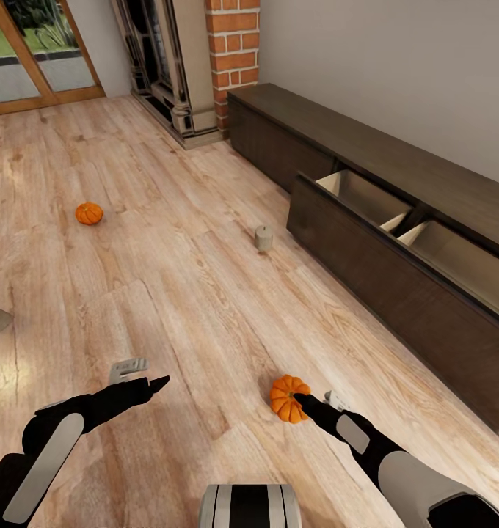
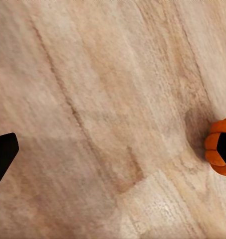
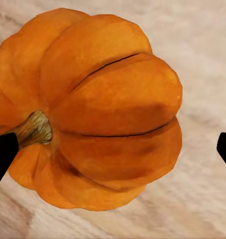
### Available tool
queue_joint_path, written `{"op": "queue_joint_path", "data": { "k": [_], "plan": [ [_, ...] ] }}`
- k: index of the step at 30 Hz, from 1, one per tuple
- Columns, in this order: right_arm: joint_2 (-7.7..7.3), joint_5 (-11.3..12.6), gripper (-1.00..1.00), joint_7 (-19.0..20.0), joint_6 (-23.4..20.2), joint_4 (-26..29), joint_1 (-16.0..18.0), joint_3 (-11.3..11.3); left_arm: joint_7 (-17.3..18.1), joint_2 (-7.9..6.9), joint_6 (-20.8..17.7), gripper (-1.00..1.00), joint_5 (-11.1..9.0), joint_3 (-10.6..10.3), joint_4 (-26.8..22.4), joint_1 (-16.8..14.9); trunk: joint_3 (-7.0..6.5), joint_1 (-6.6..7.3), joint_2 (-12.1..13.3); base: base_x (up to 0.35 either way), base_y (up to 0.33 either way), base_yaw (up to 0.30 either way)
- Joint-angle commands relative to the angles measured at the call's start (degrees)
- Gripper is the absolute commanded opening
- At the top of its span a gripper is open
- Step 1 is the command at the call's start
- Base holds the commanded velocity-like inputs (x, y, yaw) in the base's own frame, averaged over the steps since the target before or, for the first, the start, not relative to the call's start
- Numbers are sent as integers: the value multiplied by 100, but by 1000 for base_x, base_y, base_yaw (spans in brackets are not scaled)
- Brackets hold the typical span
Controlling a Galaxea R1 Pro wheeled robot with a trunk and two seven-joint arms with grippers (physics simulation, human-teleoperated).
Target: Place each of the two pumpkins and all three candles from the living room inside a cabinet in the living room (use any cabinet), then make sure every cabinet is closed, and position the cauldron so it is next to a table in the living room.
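Two parted fingertips of right end effector (image 3: 113, 149) astride pumpkin (image 3: 93, 109) (left's grip indiscernible).

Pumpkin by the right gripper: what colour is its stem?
Tan-brown, on the orange pumpkin; the right wrist view shows it best, between the open right gripper fingertips.

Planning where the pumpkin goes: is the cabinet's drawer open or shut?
Open: the cabinet drawer front stands pulled out, pale divided compartments showing, apparently empty.
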State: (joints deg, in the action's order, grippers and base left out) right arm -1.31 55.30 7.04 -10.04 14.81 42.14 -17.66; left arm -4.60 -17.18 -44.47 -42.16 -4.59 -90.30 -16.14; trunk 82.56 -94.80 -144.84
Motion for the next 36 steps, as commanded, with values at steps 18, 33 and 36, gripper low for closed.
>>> {"op": "queue_joint_path", "data": {
  "k": [18,33,36],
  "plan": [
    [94,-19,100,25,-15,108,27,-40,-42,-4,-11,100,-56,-7,-8,-3,70,-7,-5,0,0,0],
    [104,-19,100,25,-15,109,27,-158,-41,-4,-9,100,-56,-7,-14,-3,136,-14,-9,0,0,0],
    [105,-19,100,25,-15,113,30,-159,-41,-4,-9,100,-56,-7,-14,-3,136,-14,-9,0,0,0]
  ]
}}
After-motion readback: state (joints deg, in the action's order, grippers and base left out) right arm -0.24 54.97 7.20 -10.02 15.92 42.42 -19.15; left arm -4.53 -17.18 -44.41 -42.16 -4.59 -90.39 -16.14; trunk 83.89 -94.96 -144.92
